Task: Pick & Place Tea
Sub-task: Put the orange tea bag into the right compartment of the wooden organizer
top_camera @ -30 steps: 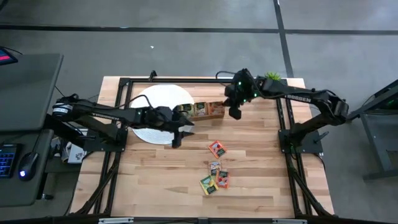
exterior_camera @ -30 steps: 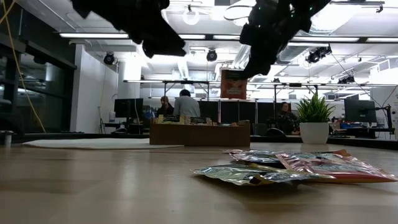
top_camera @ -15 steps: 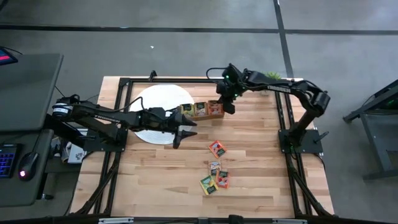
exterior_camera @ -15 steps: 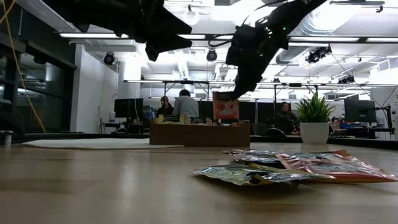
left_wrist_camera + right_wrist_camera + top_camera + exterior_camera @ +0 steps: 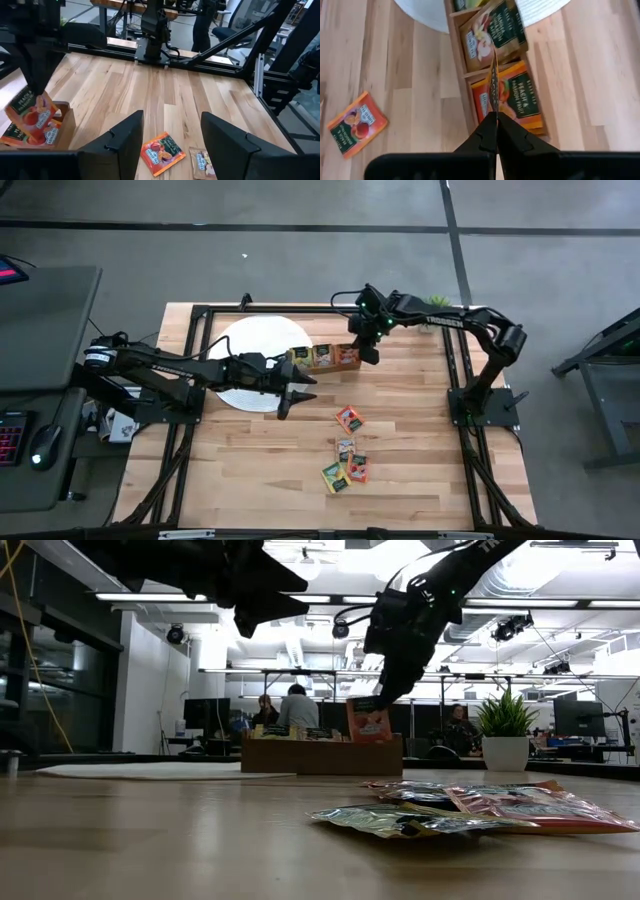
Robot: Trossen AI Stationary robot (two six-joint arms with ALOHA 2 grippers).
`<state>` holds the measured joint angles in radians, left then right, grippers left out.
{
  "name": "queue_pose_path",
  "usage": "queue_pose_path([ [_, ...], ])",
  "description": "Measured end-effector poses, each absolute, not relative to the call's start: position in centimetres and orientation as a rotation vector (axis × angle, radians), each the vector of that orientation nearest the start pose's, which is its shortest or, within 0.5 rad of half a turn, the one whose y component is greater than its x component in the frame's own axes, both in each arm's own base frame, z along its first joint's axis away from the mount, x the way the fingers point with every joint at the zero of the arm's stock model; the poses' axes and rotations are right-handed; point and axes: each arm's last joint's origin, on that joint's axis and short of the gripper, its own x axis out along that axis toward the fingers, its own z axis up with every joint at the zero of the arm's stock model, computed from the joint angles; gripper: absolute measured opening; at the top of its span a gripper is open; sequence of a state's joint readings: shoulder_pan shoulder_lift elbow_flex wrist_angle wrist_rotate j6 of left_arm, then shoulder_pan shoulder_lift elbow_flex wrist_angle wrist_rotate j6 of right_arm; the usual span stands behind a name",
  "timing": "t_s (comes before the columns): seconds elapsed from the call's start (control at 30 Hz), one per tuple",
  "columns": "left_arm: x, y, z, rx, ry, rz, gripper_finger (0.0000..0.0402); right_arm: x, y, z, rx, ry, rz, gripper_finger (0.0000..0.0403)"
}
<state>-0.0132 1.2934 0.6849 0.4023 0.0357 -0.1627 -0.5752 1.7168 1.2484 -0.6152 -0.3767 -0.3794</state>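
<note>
We are viewing the wooden tray (image 5: 323, 358), which is sitting near the far edge of the butcher-block table (image 5: 400, 480) with one end touching the white round mat (image 5: 255, 345), and we are taking it as our landmark. The right gripper (image 5: 369, 356) is hanging over the tray's end compartment, the one farthest from the mat, with its jaws closed on the top edge of an orange-red tea packet (image 5: 369, 721); the packet is standing upright with its lower edge dipping inside that compartment, above packets of the same colour already lying there (image 5: 517, 102). In the right wrist view we are seeing this held packet edge-on (image 5: 493, 85), pinched between the two dark fingers (image 5: 485, 135), while the neighbouring middle compartment is holding brownish packets (image 5: 492, 37). The left gripper (image 5: 292, 394) is hovering just on the near side of the tray, close to the mat's rim, with its jaws standing apart and holding nothing; in the left wrist view the table is showing through the gap between its fingers (image 5: 122, 140). Well apart from the tray, toward the table's near edge, we are counting several loose tea packets: one orange packet (image 5: 349, 419) lying nearest the tray, and beyond it a small cluster (image 5: 345, 465) of green, yellow and red packets, touching or overlapping. A potted plant (image 5: 506, 730) is standing beyond the tray's end.
</note>
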Motion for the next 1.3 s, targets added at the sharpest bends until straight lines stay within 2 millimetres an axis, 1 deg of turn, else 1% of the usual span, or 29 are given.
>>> queue_pose_path([
  [0.2,27.8,-0.5,24.7,-0.155,0.209,-0.032,0.0195,30.0,-17.7,22.3,0.134,0.993,-0.004,0.0],
  [0.57,27.8,-0.5,24.7,-0.145,0.21,-0.031,0.0195,30.0,-17.7,22.4,0.151,0.986,-0.016,0.0006],
  [0.73,27.8,-0.5,24.7,-0.139,0.211,-0.042,0.0195,30.0,-17.7,22.4,0.166,0.986,-0.025,0.0032],
  [0.93,27.8,-0.5,24.6,-0.158,0.216,-0.055,0.0195,30.0,-17.8,22.3,0.164,1.008,-0.084,0.0087],
  [1.1,27.7,-0.5,24.5,-0.209,0.233,-0.043,0.0195,29.6,-17.6,22.8,0.249,1.015,-0.155,0.0118],
  [1.2,27.7,-0.5,24.1,-0.221,0.27,-0.046,0.0195,29.1,-16.8,23.8,0.289,1.016,-0.166,0.0123],
  [1.3,27.8,-0.5,23.5,-0.23,0.309,-0.041,0.0195,28.9,-15.2,25.0,0.298,1.02,-0.15,0.0123],
])
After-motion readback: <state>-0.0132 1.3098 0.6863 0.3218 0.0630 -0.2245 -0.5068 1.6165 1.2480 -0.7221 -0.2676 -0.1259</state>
